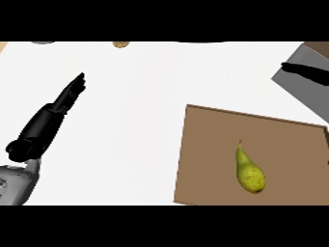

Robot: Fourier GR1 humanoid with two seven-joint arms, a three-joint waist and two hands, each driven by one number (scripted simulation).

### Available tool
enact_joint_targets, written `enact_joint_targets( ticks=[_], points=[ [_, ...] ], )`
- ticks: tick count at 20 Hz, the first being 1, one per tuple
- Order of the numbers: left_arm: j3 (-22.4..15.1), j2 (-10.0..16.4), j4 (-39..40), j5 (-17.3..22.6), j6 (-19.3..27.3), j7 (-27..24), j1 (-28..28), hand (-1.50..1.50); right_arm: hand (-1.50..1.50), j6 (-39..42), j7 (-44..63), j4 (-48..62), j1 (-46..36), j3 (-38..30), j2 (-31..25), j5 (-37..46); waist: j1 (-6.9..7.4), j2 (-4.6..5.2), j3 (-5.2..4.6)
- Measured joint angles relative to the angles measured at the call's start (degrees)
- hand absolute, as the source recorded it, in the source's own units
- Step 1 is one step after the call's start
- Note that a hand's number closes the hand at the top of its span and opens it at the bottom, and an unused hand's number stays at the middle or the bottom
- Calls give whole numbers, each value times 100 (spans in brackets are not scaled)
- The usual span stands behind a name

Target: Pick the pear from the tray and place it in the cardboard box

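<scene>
Black and straight-fingered, the left robot hand is held open over the white desk, with nothing gripped. Well to its right, the pear is laid flat on the brown tray, stem pointed away, and is touched by nothing. At the right edge the right robot hand is only partly seen, fingers stretched out across the cardboard box, apart from the pear.
</scene>
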Motion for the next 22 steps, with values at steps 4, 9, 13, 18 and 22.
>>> enact_joint_targets(
  ticks=[4,9,13,18,22],
  points=[
    [25,-44,53,-61,-4,52,-99,0,-150,676,643,-357,-394,499,-53,-46,-16,-11,-4],
    [88,-58,49,-81,-96,82,-123,0,-150,1170,1788,-711,-907,1105,272,-123,-25,-21,-5],
    [181,-97,129,-118,-148,26,-133,0,-150,1293,2690,-912,-1067,1477,612,-313,-58,-23,-4],
    [241,-174,130,-205,-180,98,-157,0,-150,1236,3818,-1099,-1137,1846,1019,-665,-81,-27,-2],
    [324,-210,153,-252,-267,3,-69,0,-150,1133,4227,-1241,-1062,1989,1189,-977,-90,-27,0]
  ],
)
